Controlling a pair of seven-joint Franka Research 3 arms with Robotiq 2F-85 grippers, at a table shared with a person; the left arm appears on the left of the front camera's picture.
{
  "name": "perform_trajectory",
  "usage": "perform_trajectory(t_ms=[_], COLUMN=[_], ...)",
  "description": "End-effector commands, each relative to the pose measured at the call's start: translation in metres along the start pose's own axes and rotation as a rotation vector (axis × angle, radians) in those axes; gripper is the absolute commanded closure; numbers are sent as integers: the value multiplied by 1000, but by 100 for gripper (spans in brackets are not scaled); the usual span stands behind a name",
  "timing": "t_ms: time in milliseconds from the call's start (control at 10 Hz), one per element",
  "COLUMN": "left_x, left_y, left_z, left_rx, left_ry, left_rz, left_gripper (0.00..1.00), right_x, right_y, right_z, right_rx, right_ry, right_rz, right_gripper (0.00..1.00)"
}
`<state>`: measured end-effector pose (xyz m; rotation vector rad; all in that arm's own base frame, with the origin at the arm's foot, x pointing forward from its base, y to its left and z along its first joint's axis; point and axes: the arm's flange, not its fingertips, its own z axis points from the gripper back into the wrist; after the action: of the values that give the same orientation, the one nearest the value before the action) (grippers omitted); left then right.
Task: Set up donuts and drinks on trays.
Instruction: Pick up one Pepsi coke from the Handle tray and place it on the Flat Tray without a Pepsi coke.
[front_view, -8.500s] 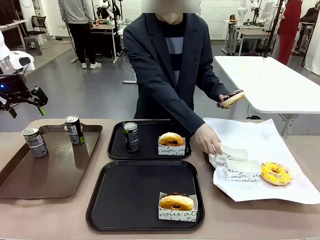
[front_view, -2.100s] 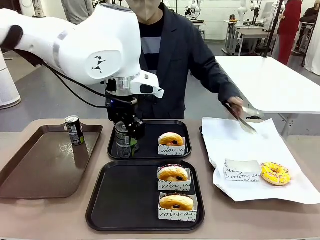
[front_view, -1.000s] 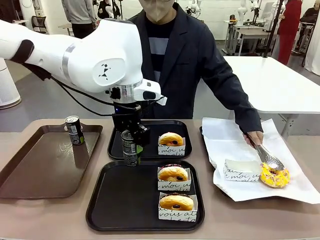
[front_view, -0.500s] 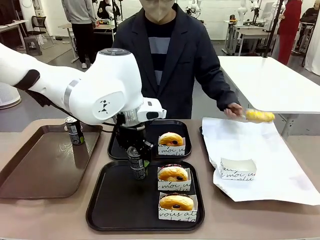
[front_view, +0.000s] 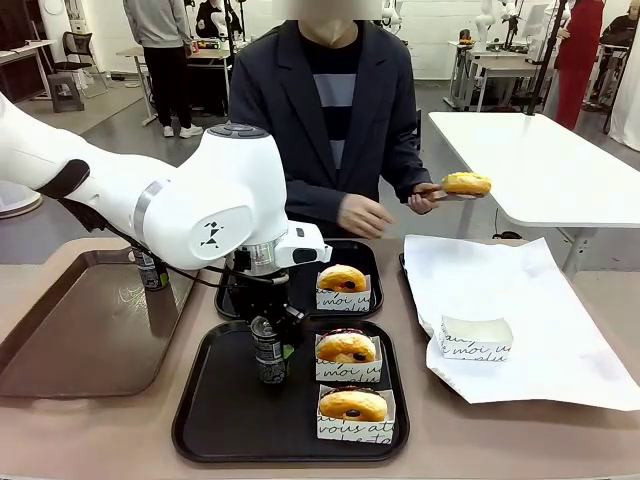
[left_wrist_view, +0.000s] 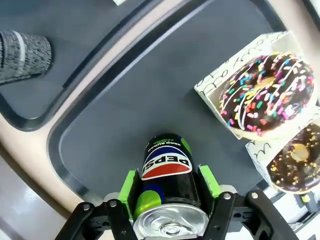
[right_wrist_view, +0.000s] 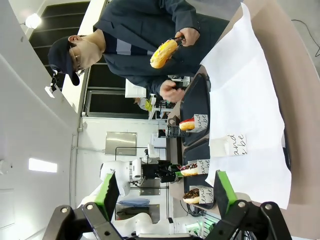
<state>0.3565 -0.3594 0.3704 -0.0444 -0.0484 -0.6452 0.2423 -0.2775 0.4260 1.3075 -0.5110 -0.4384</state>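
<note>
Shared lab table, near black tray (front_view: 210, 420): left gripper (front_view: 270, 345) easing jaws apart around upright can (front_view: 268, 352) beside sleeved donuts (front_view: 346, 348), risking tipping it while withdrawing; right gripper (right_wrist_view: 162, 192) hanging open, empty.

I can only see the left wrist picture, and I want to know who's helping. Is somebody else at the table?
Observer: Yes, a person stands across the table, holding up a yellow donut.
Operator: Where could it go?
Observer: I can't say, but an empty paper sleeve lies on the white paper sheet.
Operator: Is there another tray somewhere?
Observer: Yes, there's a brown tray on the robot's left, and one can stands on it.
</note>
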Motion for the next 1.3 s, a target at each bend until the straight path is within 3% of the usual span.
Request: perform_trajectory(t_ms=[0, 100, 300, 400, 500, 1000, 1200], left_x=[-5, -6, -11, -15, -20, -73, -105], left_y=[2, 3, 1, 1, 2, -18, -6], left_z=[-3, 0, 11, 18, 26, 74, 87], left_rx=[-54, -66, -64, -60, -40, 16, 54], left_ry=[22, 18, -4, -21, -46, -97, -172], left_rz=[-9, -13, -11, -5, 15, 22, 77], left_gripper=[24, 0, 0, 8, 0, 0, 0], right_x=[0, 0, 0, 0, 0, 0, 0], right_y=[1, 1, 1, 1, 1, 1, 1], right_z=[0, 0, 0, 0, 0, 0, 0], right_rx=[8, 8, 8, 8, 8, 8, 8], right_ry=[2, 2, 2, 2, 2, 2, 2], right_rz=[12, 12, 12, 12, 12, 12, 12], right_gripper=[0, 0, 0, 0, 0, 0, 0])
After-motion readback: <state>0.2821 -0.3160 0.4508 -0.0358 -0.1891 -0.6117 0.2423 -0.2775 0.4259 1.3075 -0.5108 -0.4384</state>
